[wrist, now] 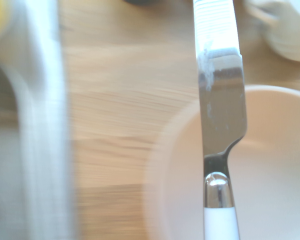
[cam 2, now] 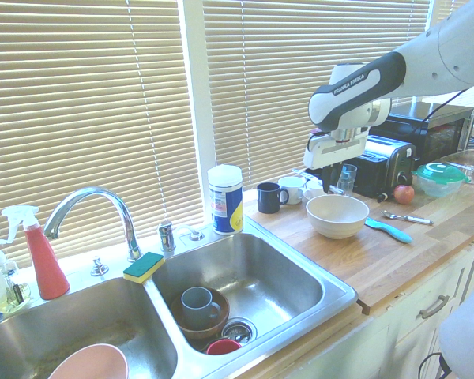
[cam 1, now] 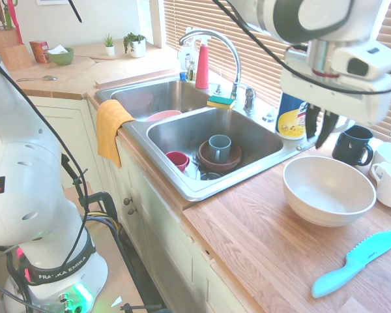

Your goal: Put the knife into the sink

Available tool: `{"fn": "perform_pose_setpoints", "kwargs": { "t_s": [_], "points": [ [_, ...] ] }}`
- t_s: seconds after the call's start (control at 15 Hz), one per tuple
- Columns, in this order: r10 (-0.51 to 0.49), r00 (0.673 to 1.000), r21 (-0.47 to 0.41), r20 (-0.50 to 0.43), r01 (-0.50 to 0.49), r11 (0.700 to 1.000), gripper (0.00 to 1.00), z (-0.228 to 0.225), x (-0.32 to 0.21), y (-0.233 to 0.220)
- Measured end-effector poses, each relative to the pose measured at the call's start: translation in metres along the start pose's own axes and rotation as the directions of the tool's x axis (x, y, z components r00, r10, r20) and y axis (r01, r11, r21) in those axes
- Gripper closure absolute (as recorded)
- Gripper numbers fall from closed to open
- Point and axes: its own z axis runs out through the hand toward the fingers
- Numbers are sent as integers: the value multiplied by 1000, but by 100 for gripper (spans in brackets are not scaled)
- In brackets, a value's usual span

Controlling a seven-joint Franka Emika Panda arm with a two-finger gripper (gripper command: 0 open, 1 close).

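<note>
Hold the knife [wrist: 221,100] tight in the closed gripper [cam 1: 321,134], up above the bowl [cam 1: 329,189] on the counter [cam 1: 260,241], then carry it quickly over to the sink [cam 1: 247,140] and let go low inside.

Home kitchen: sink [cam 2: 245,332], toaster [cam 2: 383,162].
</note>
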Motion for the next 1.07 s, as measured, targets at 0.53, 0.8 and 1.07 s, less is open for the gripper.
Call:
{"fn": "perform_pose_setpoints", "kwargs": {
  "t_s": [0.53,0.8,1.07],
  "points": [
    [106,994,32,-19,-106,994,100,49,-161,-133],
    [108,994,10,26,-109,994,100,111,-212,-168],
    [87,994,14,64,-88,996,100,169,-231,-180]
  ]
}}
